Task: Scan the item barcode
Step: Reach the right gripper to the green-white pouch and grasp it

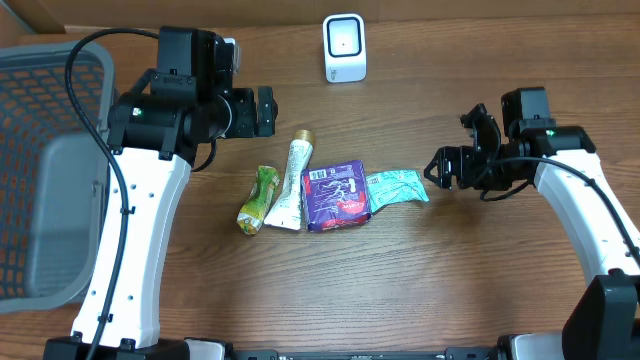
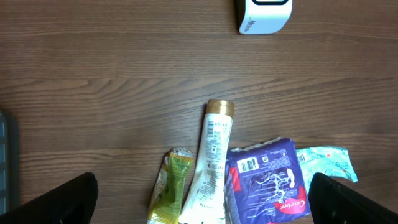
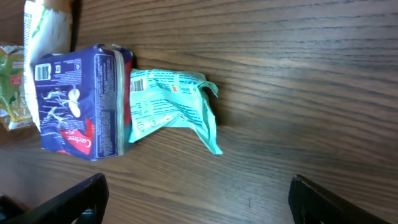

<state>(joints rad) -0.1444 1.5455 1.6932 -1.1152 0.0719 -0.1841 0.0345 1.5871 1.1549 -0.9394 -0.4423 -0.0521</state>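
Scanner (image 1: 345,47) whole overhead, cropped at left wrist, purple packet (image 2: 267,186) barcode (image 2: 247,164) plain from both wrists, both jaws apart

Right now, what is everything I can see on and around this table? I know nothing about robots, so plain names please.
barcode scanner: one, white, far side of the table, centre
green pouch: one, green and yellow, left end of the row mid-table
tube: one, white with a gold cap, beside the green pouch
purple packet: one, purple, barcode facing up, between the tube and the teal packet
teal packet: one, teal, right end of the row
basket: one, grey mesh, left edge
table: one, brown wood
left gripper: one, black, open and empty, beyond the row's left end
right gripper: one, black, open and empty, by the teal packet
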